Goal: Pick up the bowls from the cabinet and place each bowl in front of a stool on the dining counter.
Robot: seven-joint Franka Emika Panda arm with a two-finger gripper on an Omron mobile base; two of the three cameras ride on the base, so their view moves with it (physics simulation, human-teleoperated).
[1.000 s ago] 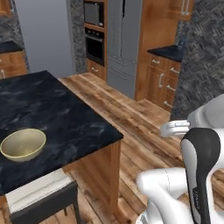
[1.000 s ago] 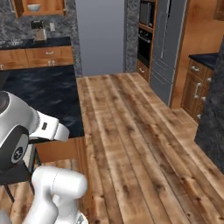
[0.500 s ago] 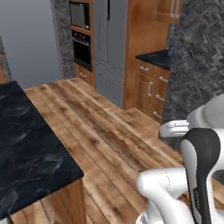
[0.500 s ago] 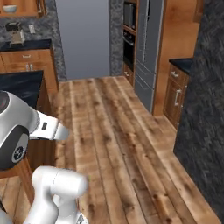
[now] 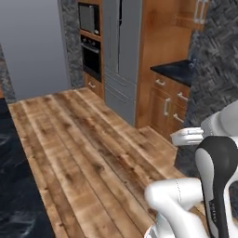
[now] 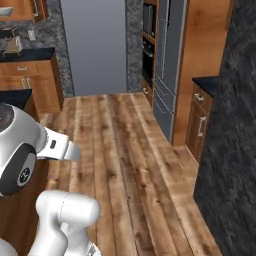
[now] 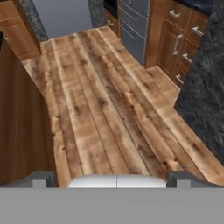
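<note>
**Ana:** The edge of one white bowl shows on the wall shelf at the top left, but I can't say where the other one sits. At the far left edge, near the base, a slice of the dining counter [image 5: 14, 186] shows its black marbled top, with the brown side panel [image 7: 22, 127] running along the left of the hand view.

**Ben:** And the middle?

**Ana:** Bare plank floor [image 5: 88, 139] stretching to a grey wall [image 5: 32, 42] at the far end. Right of that, a built-in oven [image 5: 91, 51], then a tall grey fridge [image 5: 120, 51].

**Ben:** The hand?

**Ana:** The gripper [image 7: 116, 177] points down at the floor with its tips closed together and nothing between them, which fits an arm tucked for driving, I'd judge.

**Ben:** Further right?

**Ana:** Lower drawer cabinets [image 5: 169, 100] under a dark top, then a rough black stone wall [image 6: 232, 115] close on the right.
</note>
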